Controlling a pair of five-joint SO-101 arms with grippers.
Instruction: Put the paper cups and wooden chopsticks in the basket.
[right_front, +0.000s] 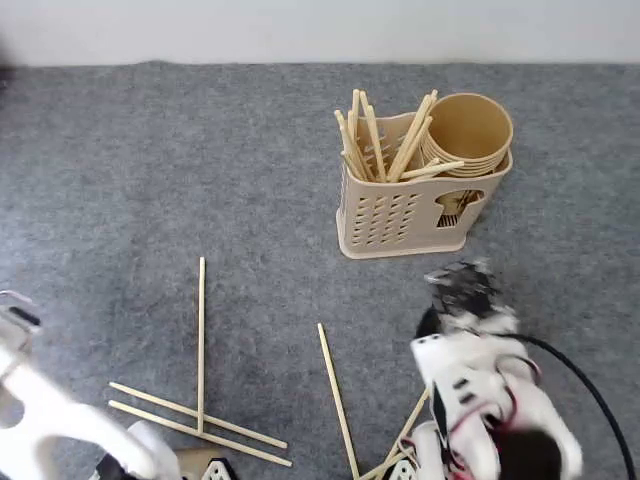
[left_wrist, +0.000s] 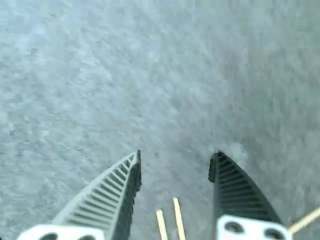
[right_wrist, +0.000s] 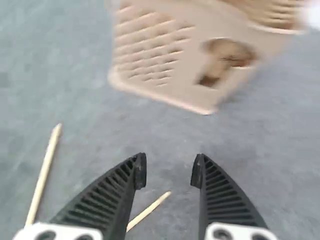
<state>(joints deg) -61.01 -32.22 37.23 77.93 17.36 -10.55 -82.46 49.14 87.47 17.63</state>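
Observation:
A beige slotted basket stands at the back right of the grey mat, holding stacked paper cups and several wooden chopsticks. Loose chopsticks lie on the mat: one upright line crossing two slanted ones, and another beside the right arm. My right gripper is open and empty, well above the mat in front of the basket, with a chopstick to one side and a chopstick tip between its fingers. My left gripper is open above two chopstick ends.
The right arm with its black cable fills the front right corner. The left arm sits at the front left edge. A pale wall runs along the mat's far edge. Another chopstick pokes in beside the left gripper.

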